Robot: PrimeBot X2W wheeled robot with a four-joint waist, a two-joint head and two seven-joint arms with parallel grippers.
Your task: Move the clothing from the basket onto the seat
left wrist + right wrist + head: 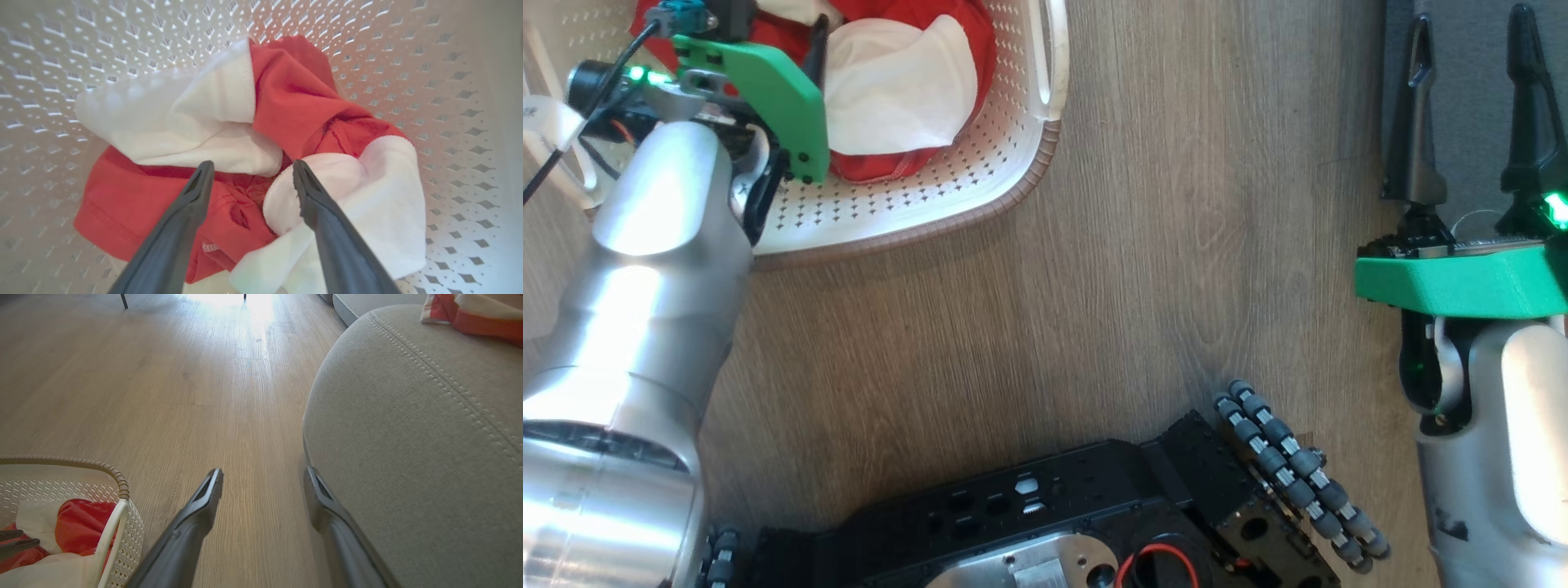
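Left gripper (251,163), spread and empty, is poised directly over clothing (294,106) heaped in basket (457,73), nearer than right gripper (261,473).

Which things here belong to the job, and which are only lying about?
Job:
the clothing
the basket holding it
the seat
the open left hand over the clothing

Lying about:
the wooden floor
the robot's own base

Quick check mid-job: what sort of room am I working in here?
Probably a living room: wood-look plank floor, a grey upholstered seat, and a laundry basket of red and white clothing.
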